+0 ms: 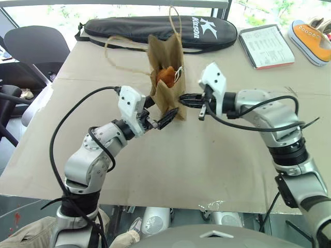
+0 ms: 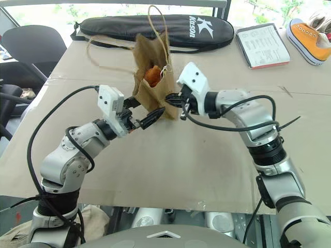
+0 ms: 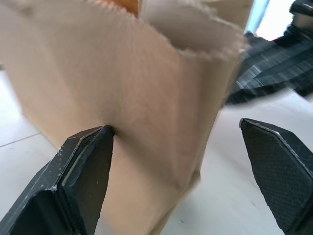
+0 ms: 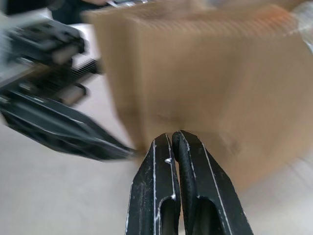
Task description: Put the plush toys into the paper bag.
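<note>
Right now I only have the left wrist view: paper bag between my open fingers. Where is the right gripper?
Observer: The right gripper is shut, with its tips at the paper bag on the side opposite the left gripper. I can't tell if it touches the bag.
Operator: Anything in the bag?
Observer: An orange-brown plush toy sits in the open mouth.
Operator: Where are the handles?
Observer: One twine handle stands up. The other handle droops onto the table, on the robot's left of the bag.
</note>
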`<action>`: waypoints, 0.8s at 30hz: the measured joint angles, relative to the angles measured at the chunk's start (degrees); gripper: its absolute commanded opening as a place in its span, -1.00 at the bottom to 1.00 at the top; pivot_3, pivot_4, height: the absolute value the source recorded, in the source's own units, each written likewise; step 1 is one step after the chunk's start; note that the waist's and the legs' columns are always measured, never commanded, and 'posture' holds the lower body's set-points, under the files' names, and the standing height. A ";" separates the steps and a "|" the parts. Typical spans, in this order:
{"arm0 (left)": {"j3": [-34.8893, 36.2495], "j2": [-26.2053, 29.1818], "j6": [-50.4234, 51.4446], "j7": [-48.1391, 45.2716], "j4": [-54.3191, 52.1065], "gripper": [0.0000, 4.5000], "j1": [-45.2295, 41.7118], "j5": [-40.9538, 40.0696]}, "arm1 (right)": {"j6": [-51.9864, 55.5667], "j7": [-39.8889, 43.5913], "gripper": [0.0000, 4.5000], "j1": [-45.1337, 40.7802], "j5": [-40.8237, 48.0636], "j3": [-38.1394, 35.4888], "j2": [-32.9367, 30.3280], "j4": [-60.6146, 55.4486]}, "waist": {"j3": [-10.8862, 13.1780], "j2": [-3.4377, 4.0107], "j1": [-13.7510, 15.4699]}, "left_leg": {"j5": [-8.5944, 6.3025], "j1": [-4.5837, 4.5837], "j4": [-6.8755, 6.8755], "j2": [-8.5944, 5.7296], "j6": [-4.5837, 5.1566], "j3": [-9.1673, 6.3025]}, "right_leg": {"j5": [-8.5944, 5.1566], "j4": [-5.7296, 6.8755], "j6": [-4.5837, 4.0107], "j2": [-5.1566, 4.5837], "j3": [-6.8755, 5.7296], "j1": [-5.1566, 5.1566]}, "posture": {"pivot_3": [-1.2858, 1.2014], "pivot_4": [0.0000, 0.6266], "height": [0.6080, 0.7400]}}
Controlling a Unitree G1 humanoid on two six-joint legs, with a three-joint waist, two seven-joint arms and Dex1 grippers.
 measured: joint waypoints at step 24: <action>-3.75 -10.43 -0.54 13.15 1.21 0.98 -2.44 11.87 | -5.47 -3.26 -1.00 -1.03 -5.36 -3.20 8.17 10.84 | -0.01 0.00 0.13 | 0.01 0.00 -0.02 -0.04 -0.02 0.02 | 0.01 -0.01 0.00 -0.03 -0.01 0.01 | 0.03 -0.52 1.00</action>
